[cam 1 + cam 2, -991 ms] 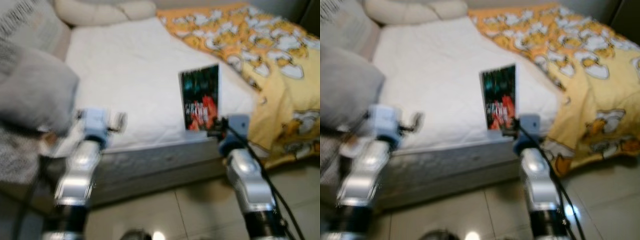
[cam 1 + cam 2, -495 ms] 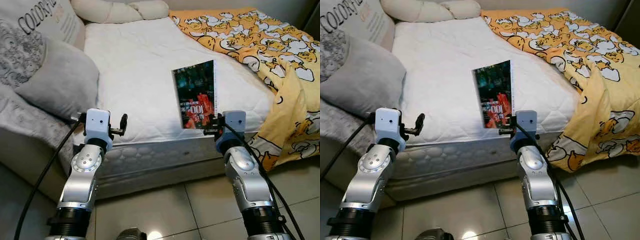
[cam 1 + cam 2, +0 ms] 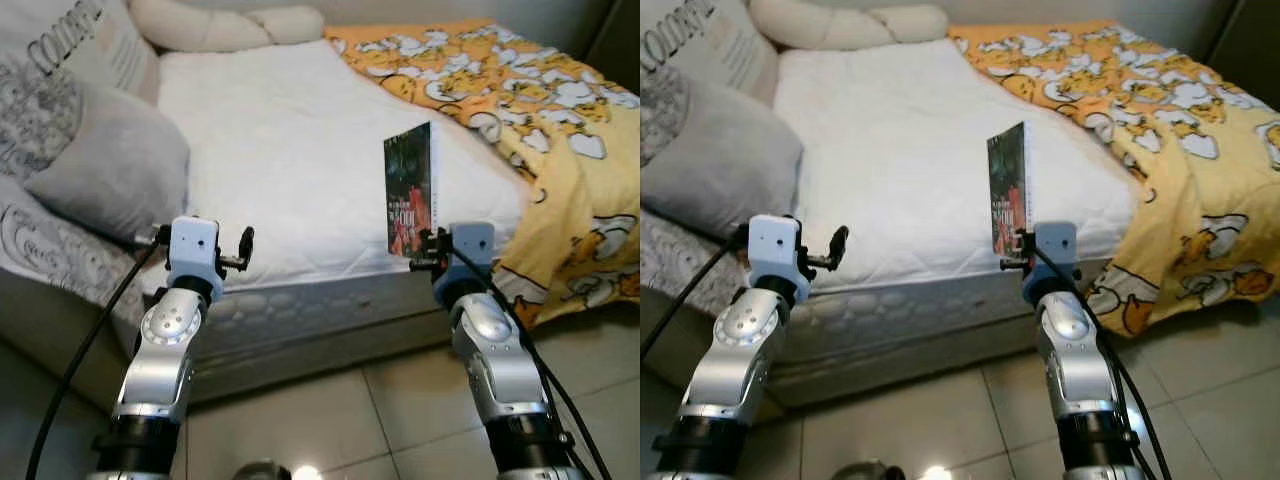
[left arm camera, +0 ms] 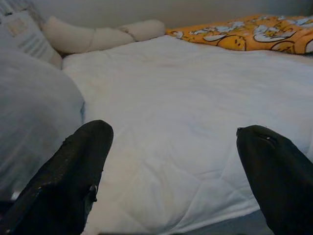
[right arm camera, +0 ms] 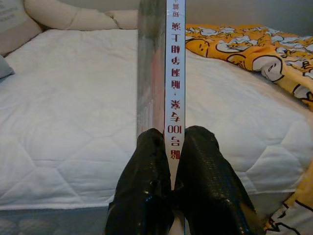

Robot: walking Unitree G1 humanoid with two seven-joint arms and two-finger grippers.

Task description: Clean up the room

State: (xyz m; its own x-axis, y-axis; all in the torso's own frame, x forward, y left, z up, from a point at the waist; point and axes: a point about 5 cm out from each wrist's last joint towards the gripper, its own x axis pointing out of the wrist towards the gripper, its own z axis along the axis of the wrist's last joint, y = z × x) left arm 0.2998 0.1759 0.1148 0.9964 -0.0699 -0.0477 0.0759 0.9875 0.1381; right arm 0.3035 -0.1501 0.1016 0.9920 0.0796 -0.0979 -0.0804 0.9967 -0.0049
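My right gripper [image 3: 424, 250] is shut on a thin book [image 3: 411, 188] with a dark green and red cover, held upright over the front edge of the bed [image 3: 300, 160]. In the right wrist view the book's white spine [image 5: 174, 73] stands between the two black fingers [image 5: 146, 196]. The left gripper [image 3: 243, 250] is open at the bed's front edge, nothing between its fingers [image 4: 83, 166], facing the white mattress [image 4: 186, 112].
A grey pillow [image 3: 110, 170] and printed cushions [image 3: 60, 60] lie at the bed's left. A cream bolster [image 3: 230, 25] sits at the head. An orange patterned duvet [image 3: 540, 110] hangs off the right side to the tiled floor [image 3: 330, 420].
The book has turned in my right gripper so its cover shows more edge-on. The camera view has shifted slightly. The left gripper stays open.
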